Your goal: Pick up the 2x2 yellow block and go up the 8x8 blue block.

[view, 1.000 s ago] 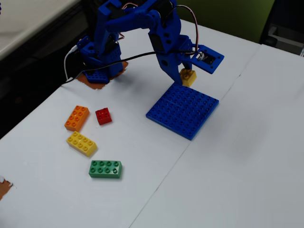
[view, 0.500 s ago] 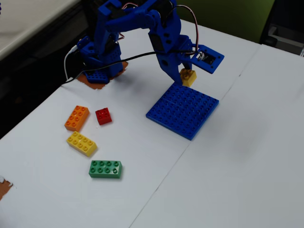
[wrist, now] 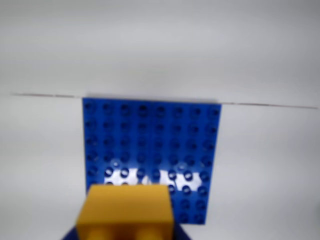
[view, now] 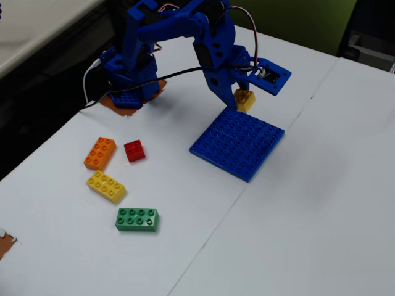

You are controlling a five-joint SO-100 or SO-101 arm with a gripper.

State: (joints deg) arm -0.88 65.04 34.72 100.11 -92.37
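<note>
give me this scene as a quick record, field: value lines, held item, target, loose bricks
gripper: gripper shut on the 2x2 yellow block, held above the plate's far corner in the fixed view
target: 8x8 blue block, flat on the white table, nothing on it
loose bricks: orange brick, red brick, long yellow brick, green brick, all left of the plate
wrist view: yellow block over the plate's near edge

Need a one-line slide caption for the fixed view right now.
Blue arm's jaws hold the small yellow plastic brick well above the flat blue studded baseplate's far edge.
</note>
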